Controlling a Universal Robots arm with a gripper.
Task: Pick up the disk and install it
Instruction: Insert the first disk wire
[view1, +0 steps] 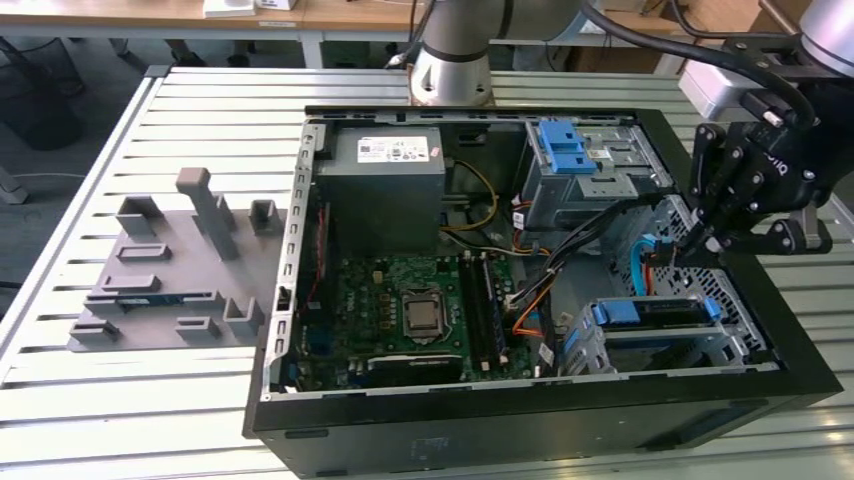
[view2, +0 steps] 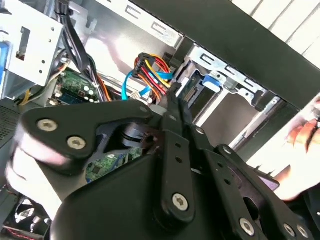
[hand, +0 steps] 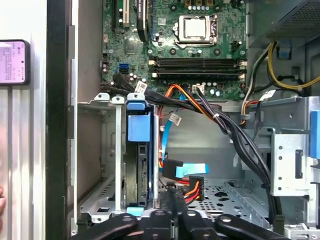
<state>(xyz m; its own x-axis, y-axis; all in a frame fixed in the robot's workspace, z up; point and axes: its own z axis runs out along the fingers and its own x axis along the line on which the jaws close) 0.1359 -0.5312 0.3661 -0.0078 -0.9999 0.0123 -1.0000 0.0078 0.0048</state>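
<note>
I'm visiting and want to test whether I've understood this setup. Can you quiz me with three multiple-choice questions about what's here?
1. Where is the disk?
A. On the rack beside the computer
B. In the metal drive cage inside the case
C. On top of the power supply

2. What colour is the plastic rack on the table?
A. Red
B. Yellow
C. Grey

3. How does the computer case stand?
A. Open on its side, with the insides exposed
B. Closed with its panel on
C. Upright and wrapped

Answers:
1 B: the disk, with its blue bracket, sits in the drive cage in the exterior view.
2 C: the rack, at the exterior view's left, is plain grey.
3 A: the case has no side panel on, and the motherboard is in plain sight.
</note>
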